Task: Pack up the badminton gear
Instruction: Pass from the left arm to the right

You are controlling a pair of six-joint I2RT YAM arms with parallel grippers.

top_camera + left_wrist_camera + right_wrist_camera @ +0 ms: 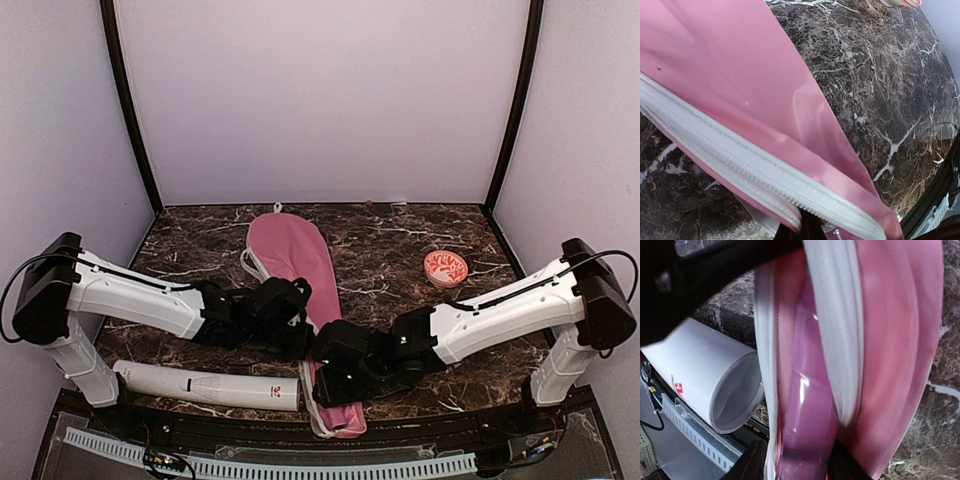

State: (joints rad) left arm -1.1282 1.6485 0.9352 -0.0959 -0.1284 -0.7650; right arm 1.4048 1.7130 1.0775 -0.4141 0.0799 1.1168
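Note:
The long pink racket bag [290,260] lies from the back centre to the front edge, its white zipper [740,155] partly open. My left gripper [298,335] is at the bag's left edge, and its fingertips [807,227] pinch the zipper edge. My right gripper [330,378] is over the bag's narrow end; its fingers [747,462] are open around a glossy pink racket handle [807,405] lying inside the open bag [900,340]. The white red-logo tube [210,385] lies on its side at front left, open end [737,395] towards the bag. Racket frames and shuttlecocks are hidden.
A round red-and-white lid [445,267] lies at the right back of the marble table [400,240]. The table's front edge with a black rail and white cable strip [300,465] runs just past the bag's end. Walls close in on three sides.

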